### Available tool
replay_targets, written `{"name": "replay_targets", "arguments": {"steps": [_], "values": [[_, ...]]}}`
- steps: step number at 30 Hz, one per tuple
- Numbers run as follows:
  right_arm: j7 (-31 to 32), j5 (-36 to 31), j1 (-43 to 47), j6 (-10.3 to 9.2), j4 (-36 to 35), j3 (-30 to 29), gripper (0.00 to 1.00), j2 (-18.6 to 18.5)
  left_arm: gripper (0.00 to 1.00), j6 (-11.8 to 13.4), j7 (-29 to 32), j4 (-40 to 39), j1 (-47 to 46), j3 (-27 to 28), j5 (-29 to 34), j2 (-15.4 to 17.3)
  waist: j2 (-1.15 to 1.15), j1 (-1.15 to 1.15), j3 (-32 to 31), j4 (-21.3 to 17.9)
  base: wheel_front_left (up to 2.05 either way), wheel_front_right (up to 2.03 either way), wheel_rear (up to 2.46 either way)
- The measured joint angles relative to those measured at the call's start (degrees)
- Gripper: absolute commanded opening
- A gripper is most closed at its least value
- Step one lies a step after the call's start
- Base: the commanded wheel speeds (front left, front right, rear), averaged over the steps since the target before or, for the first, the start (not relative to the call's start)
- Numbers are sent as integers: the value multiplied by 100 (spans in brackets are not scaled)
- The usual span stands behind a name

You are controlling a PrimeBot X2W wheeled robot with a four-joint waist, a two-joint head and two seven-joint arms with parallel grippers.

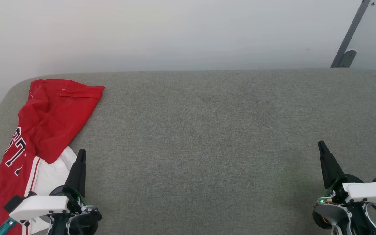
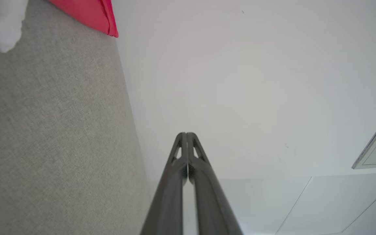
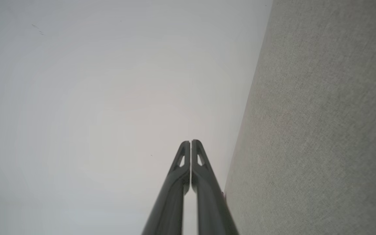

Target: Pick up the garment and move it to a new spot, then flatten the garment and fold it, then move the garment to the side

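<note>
The garment (image 1: 49, 120), a red jersey with white sleeves and black lettering, lies crumpled along the left edge of the grey table (image 1: 207, 137), reaching from the far left corner to the near edge. My left gripper (image 1: 82, 152) stands just right of its white sleeve, shut and holding nothing. In the left wrist view the shut fingers (image 2: 186, 135) point past the table edge, with a red corner of the garment (image 2: 90, 14) and a white bit at the top left. My right gripper (image 1: 321, 144) is shut and empty at the near right, its fingers (image 3: 190, 143) closed in the right wrist view.
A pale wall rises behind the table's far edge. A grey metal bracket (image 1: 348, 42) leans on the wall at the far right. The table's grey cloth surface (image 3: 321, 130) runs between the two grippers.
</note>
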Motion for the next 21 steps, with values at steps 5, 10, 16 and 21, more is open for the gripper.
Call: {"name": "replay_targets", "arguments": {"steps": [5,10,16,21], "values": [[0,0,0,0,0,0,0,0,0,0,0,0,0,0,0,0,0,0,0,0,0,0,0],[-1,0,0,0,-1,0,0,0,0,0,0,0,0,0,0,0,0,0,0,0,0,0,0],[0,0,0,0,-2,2,0,0,0,0,0,0,0,0,0,0,0,0,0,0,0,0,0],[-1,0,0,0,0,0,0,0,0,0,0,0,0,0,0,0,0,0,0,0,0,0,0]]}}
